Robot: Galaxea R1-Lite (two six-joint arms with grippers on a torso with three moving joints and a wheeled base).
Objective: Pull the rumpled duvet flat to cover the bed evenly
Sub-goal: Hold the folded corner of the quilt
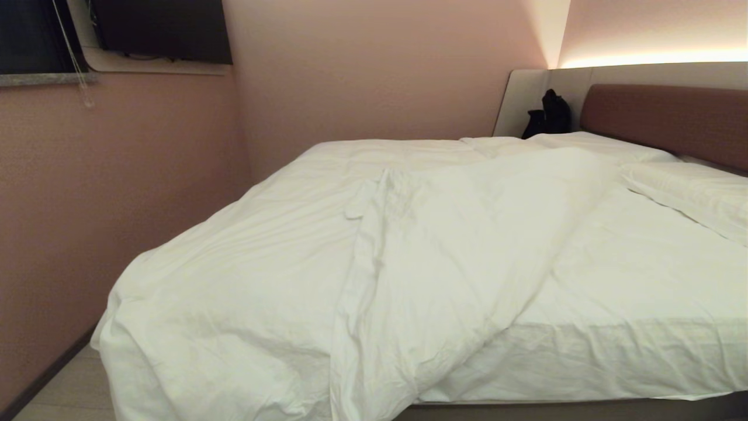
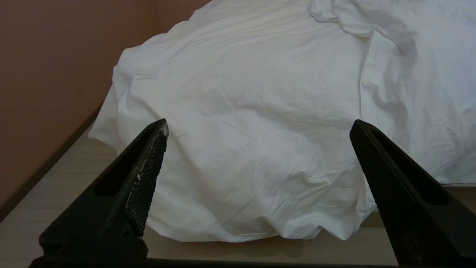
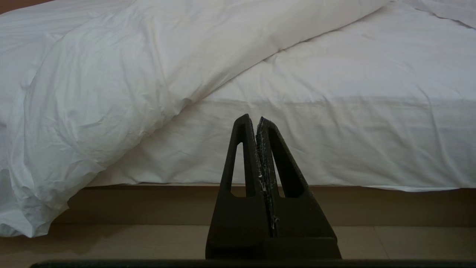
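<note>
Left claw (image 2: 258, 126) gapes empty, right claw (image 3: 256, 120) is pinched closed on nothing; both hang short of the bed (image 1: 643, 403). Duvet (image 1: 245, 280) bunches ahead of your left claw, spilling floorward. Risk: you pinch the fitted sheet (image 3: 353, 123) instead, or drag the fold further off.

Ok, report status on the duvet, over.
Left gripper open, right gripper shut, both short of the bed. Duvet bunched left, untouched. Nothing in the way.

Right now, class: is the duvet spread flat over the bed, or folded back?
Folded back: the duvet lies bunched diagonally, leaving the bed's sheet bare on the right.
</note>
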